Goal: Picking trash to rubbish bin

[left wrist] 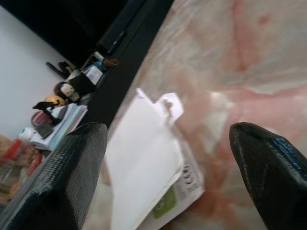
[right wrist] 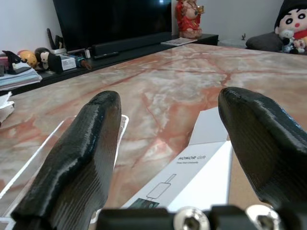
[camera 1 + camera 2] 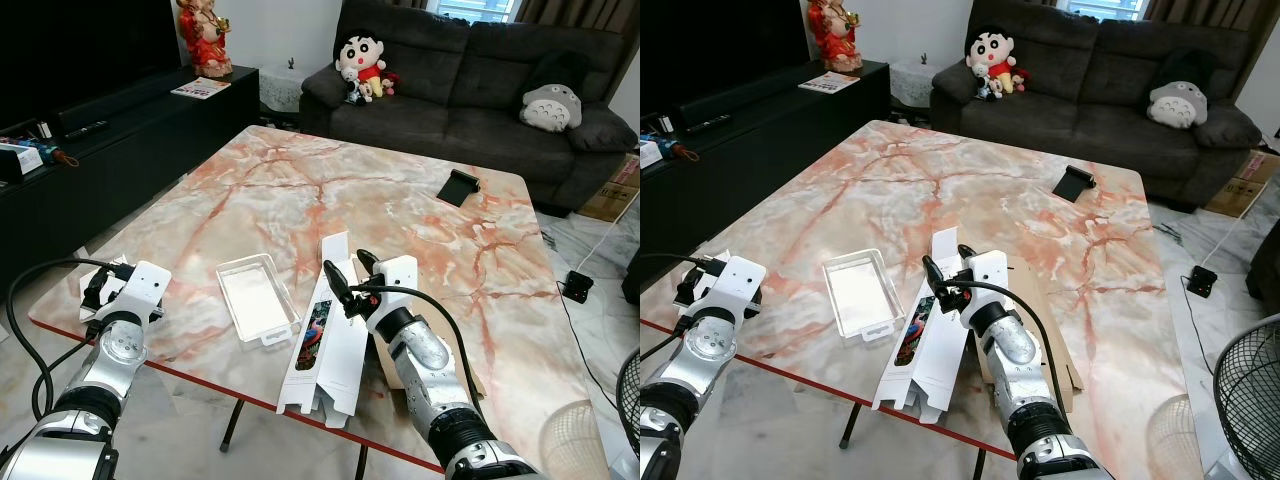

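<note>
Hovering spread-jawed: right gripper (image 3: 346, 268) over flattened white box (image 3: 330, 345), left gripper (image 1: 168, 158) over half-hidden papers (image 1: 144, 163).

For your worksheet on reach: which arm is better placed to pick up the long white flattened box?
The right. Its claw hangs open directly over the long white flattened box, while the left claw sits at the table's near left corner, over folded papers.

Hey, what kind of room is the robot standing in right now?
Most likely a home living room: a dark sofa with soft toys on it, a low black TV cabinet along the wall, and a marble-patterned table in the middle.
</note>
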